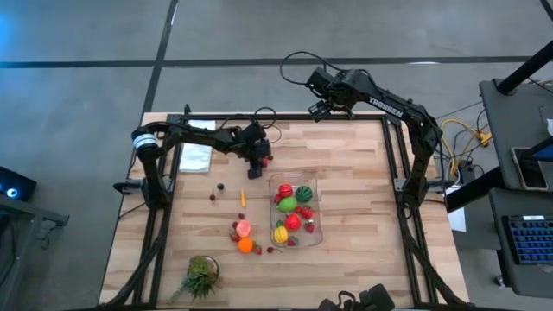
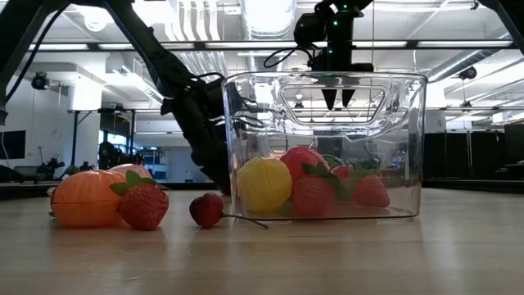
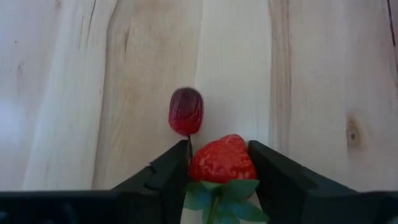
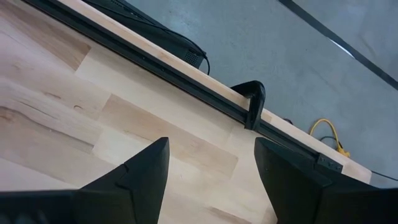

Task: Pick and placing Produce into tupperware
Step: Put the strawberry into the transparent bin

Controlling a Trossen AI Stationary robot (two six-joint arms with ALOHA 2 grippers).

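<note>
Strawberry [image 3: 221, 163] sits between left gripper [image 3: 219, 167] fingers, jaws closing on its flanks; likely light, stiff plastic, slippery. Right gripper [image 4: 211, 180] gapes, holding nothing.

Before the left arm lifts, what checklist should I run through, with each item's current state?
1. Strawberry sits between the left gripper fingers: ok.
2. Both fingers firmly pressed on it: cannot tell.
3. Dark red cherry lies beyond the fingertips, outside the grip: ok.
4. Clear tupperware stands upright and open-topped, several fruits already inside: ok.
5. Right gripper open, holding nothing, up by the table's far edge, away from the tupperware: ok.
</note>
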